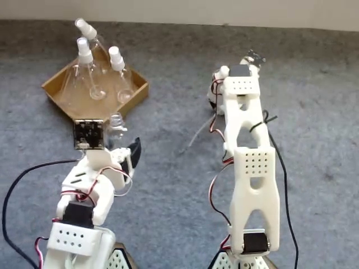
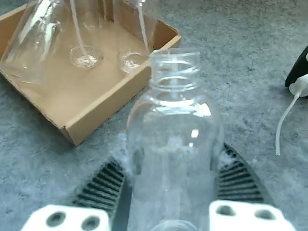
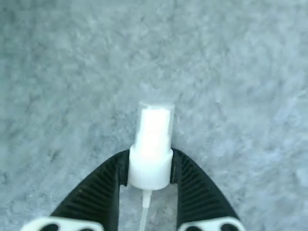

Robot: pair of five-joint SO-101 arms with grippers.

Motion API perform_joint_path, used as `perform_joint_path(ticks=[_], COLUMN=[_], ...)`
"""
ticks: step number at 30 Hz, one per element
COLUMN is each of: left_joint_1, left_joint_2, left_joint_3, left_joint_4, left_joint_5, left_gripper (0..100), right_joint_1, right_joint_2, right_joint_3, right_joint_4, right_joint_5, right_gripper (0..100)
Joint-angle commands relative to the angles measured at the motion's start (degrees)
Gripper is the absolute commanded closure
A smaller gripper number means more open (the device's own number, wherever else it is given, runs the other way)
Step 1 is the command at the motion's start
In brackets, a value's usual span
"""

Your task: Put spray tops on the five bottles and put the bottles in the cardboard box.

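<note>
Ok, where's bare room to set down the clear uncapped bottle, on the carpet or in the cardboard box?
Bare grey carpet runs between the brown cardboard box and the right gripper, and on down between the arms. In the box, the floor by the walls nearest the arms is bare; farther in, four clear bottles crowd it.

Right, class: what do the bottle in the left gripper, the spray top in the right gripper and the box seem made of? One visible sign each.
The bottle: clear and glossy, likely plastic, possibly glass; the carpet shows through it, with bright highlights.
The spray top: opaque white plastic, smooth, fairly matt, by its moulded look.
The box: brown cardboard, dull, with thin folded walls.
</note>
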Motion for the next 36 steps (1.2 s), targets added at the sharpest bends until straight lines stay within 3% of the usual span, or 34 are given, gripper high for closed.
perform_joint_path(ticks=[1,10,13,17,22,36], left_joint_1=[4.1,5.2,8.0,12.0,14.2,22.8], left_joint_2=[-1.1,-1.1,-1.1,-1.1,-1.1,-1.1], left_joint_3=[3.9,6.2,6.5,6.6,6.6,9.5], left_joint_4=[-10.8,-15.0,-14.9,-14.9,-15.0,-18.2], left_joint_5=[0.2,0.2,-1.5,-10.1,-10.4,-10.7], left_gripper=[96,96,96,96,96,96], right_joint_1=[2.5,2.2,3.1,3.2,3.3,3.1], right_joint_2=[-1.6,-5.6,-5.9,-6.0,-10.1,-41.5], right_joint_3=[-3.2,-22.5,-29.0,-35.1,-41.7,-18.4], right_joint_4=[1.9,16.4,16.3,16.3,16.4,16.4], right_joint_5=[-0.4,16.3,19.8,24.9,26.3,26.2], right_gripper=[99.3,99.3,99.3,99.3,99.3,99.4])
